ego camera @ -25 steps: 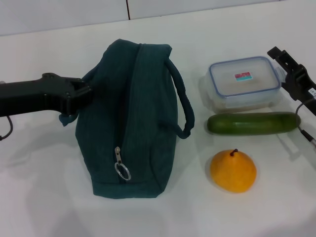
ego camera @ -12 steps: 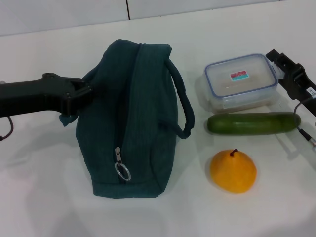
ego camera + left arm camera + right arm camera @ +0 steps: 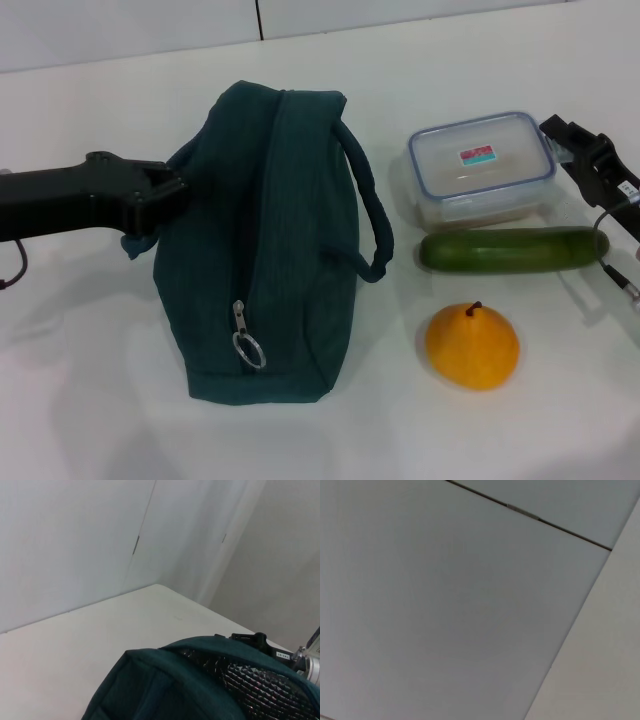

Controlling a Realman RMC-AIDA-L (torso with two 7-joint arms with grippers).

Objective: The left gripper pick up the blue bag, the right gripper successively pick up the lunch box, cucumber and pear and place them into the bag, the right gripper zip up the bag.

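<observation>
Left tool [image 3: 172, 190] pinches the blue bag [image 3: 270, 250] at its left edge. Right of the bag, the right tool [image 3: 580, 150] touches the lunch box [image 3: 480, 165], grip unclear; cucumber [image 3: 512, 249], pear [image 3: 472, 346] remain unpacked.

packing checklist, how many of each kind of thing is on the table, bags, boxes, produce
bags: 1, the blue bag
boxes: 1, the lunch box
produce: 2, the cucumber and the pear
total: 4
</observation>
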